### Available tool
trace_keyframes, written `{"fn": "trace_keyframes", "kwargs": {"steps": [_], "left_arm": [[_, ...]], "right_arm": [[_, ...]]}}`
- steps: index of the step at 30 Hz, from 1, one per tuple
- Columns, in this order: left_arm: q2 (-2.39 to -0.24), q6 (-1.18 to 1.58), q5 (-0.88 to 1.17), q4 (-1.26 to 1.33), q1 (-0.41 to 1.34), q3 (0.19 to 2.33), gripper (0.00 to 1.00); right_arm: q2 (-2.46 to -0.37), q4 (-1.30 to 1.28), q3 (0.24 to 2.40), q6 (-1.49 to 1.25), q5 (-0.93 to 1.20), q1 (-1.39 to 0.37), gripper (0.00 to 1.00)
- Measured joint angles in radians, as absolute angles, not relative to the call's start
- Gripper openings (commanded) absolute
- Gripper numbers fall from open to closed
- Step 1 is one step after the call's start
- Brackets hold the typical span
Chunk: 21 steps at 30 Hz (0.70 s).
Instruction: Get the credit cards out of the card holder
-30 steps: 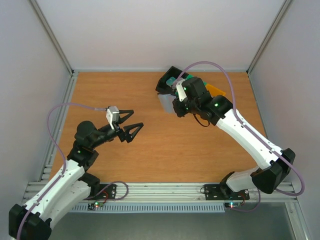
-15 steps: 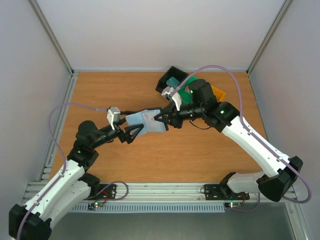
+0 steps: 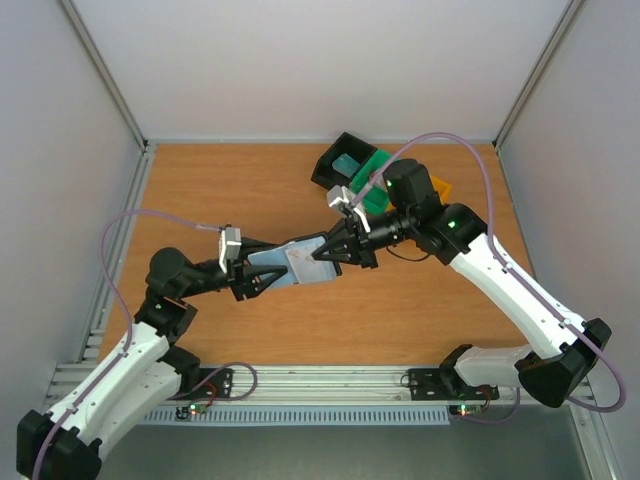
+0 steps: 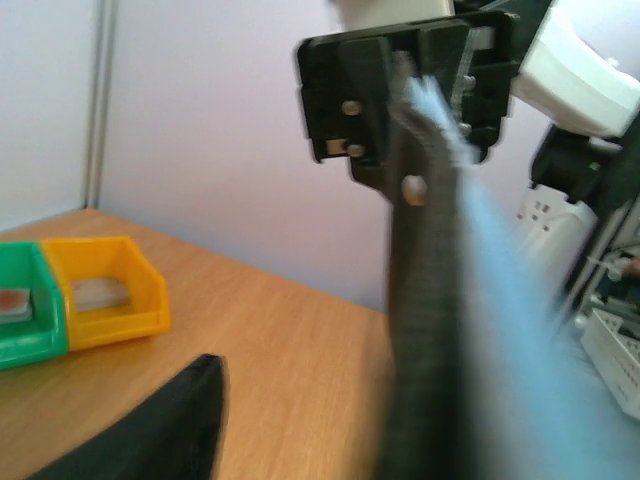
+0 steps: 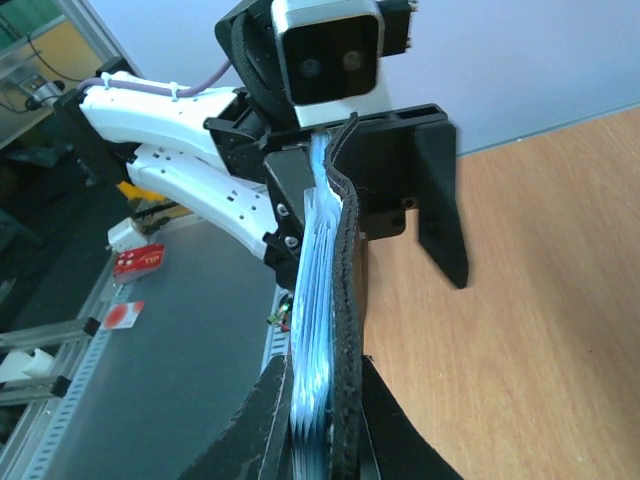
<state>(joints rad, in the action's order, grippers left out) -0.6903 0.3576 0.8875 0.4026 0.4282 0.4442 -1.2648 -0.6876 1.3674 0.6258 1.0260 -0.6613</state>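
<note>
Above the counter (image 3: 200,200), our right end effector (image 3: 322,256) pinched the card holder (image 3: 300,262); our left end effector (image 3: 272,275), open astride it, needed, we judged, square closing.

The card holder (image 3: 303,263) hangs above the tabletop's (image 3: 220,200) middle, roughly flat between the left claw (image 3: 270,272) on its left and the right claw (image 3: 322,255) on its right. Trays (image 3: 330,170) sit side by side at the far edge, right of centre.

Bright, even light; card holder (image 4: 425,330) motion-blurred close-up.
</note>
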Motion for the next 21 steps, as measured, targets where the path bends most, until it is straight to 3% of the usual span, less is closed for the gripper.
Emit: {"fn": "trace_keyframes", "kwargs": {"steps": [3, 7, 12, 21], "left_arm": [[-0.687, 0.357, 0.937, 0.43, 0.43, 0.445, 0.02], [-0.681, 0.344, 0.967, 0.448, 0.434, 0.445, 0.0], [-0.676, 0.354, 0.954, 0.445, 0.432, 0.445, 0.0], [-0.662, 0.433, 0.907, 0.445, 0.427, 0.444, 0.0]], "right_arm": [[-1.265, -0.688, 1.37, 0.634, 1.029, -0.66, 0.01], [-1.265, -0.679, 1.37, 0.633, 1.029, -0.654, 0.09], [-1.265, -0.672, 1.37, 0.606, 1.015, -0.656, 0.34], [-1.239, -0.601, 1.265, 0.542, 0.966, -0.656, 0.48]]}}
